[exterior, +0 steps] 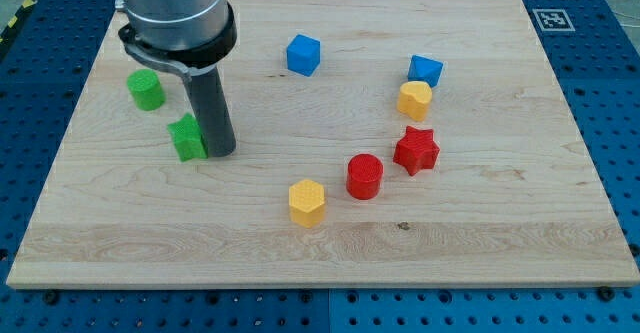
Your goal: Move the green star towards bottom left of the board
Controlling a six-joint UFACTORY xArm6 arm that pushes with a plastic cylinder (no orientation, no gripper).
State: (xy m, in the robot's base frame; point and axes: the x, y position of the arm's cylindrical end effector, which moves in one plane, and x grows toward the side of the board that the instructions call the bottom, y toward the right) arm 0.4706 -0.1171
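Camera view, surface: you are looking at a pale wooden board (320, 223) lying on a blue perforated base (615, 93); a small black-and-white marker (551, 18) sits at the board's corner at the view's top right
Camera view, room: nothing beyond the base and a strip of yellow-black tape (15, 18) at the view's top left can be made out
My tip: the dark rod comes down from the grey arm body at the view's top left, and my tip (221, 153) rests on the board; it is a plain rod, so you have no jaws to read as apart or together
Green star: the green star (188, 138) lies touching or just beside my tip, on its left in the view
Green cylinder: the green cylinder (146, 90) sits up and to the left of my tip, near
Blue cube: the blue cube (303, 55) is up and to the right of my tip
Far cluster: well apart to the right of my tip you see a blue block (426, 70), a yellow block (415, 100) touching it below, a red star (416, 151), a red cylinder (365, 176) and a yellow hexagonal block (307, 202)
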